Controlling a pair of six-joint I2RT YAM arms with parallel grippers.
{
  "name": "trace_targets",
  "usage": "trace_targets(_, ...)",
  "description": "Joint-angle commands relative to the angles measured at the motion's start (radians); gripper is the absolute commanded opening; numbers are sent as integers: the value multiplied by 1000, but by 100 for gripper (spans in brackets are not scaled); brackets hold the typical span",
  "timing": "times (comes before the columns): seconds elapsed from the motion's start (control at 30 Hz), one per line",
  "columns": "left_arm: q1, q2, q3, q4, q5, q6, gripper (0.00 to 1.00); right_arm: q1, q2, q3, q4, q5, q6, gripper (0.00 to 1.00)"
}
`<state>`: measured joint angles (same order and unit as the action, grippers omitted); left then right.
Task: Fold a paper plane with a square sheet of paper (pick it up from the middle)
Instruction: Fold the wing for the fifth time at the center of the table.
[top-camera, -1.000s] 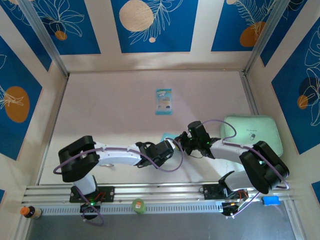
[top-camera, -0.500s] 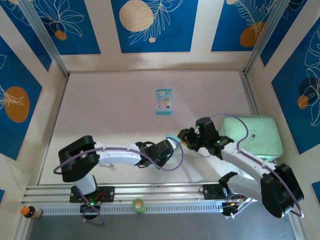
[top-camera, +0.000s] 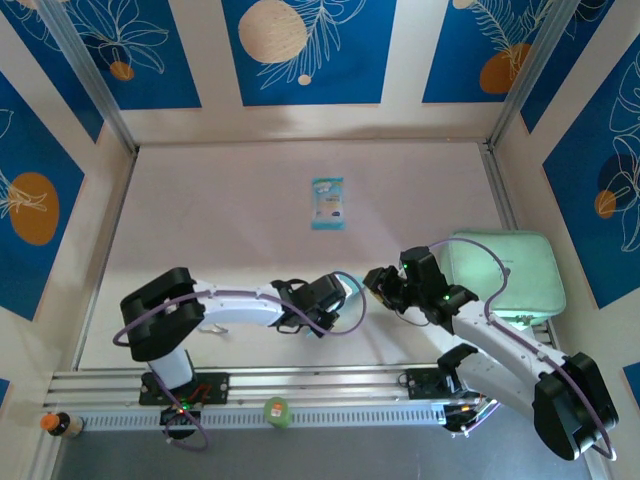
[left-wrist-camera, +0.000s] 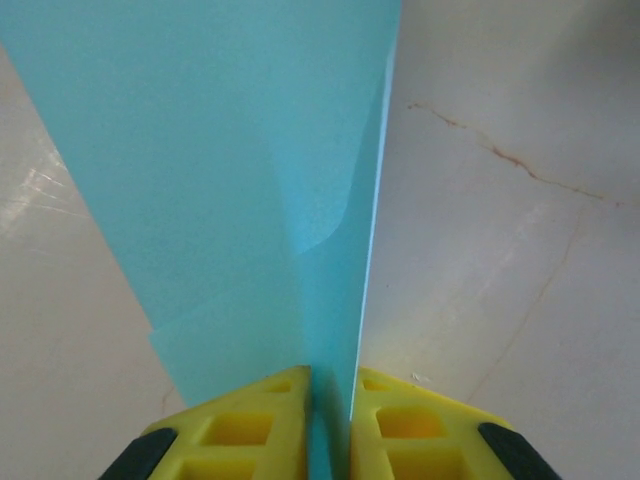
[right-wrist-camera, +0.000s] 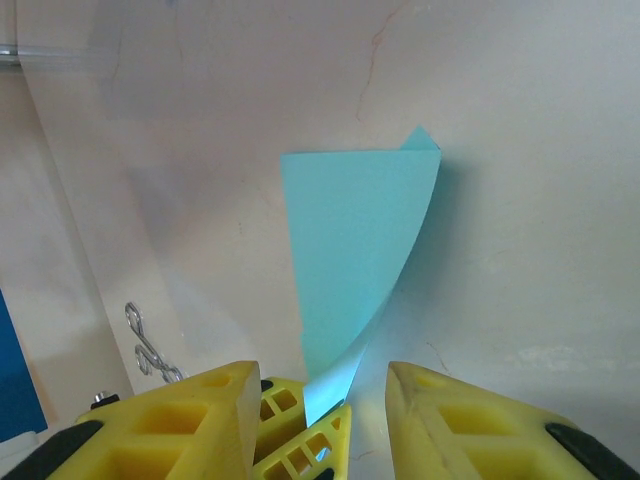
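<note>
Left gripper (left-wrist-camera: 330, 388) straddles paper sheet (left-wrist-camera: 230, 170) — long axis straight out; right gripper (right-wrist-camera: 320, 385) open, opposite, over table (top-camera: 220, 200).

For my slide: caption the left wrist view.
Left end effector straddles the creased light-blue sheet of paper over a tabletop.

Looks like a lab robot cell: pale desk (top-camera: 220, 225) boxed in by blue leaf-print panels (top-camera: 305, 80) and metal corner posts (top-camera: 85, 75), aluminium rail (top-camera: 330, 385) along its near edge.
</note>
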<state>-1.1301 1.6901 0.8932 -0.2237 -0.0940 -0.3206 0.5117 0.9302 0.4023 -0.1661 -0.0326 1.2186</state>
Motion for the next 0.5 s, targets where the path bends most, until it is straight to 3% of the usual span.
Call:
trace_targets(0.0,17,11,-11,7,66,-18,17,-1,-9,-15,-8,-6,-13,38)
trace_targets(0.47,76,33,-24,43,202,-41,17,26,39,-29,38,-24,-22,38)
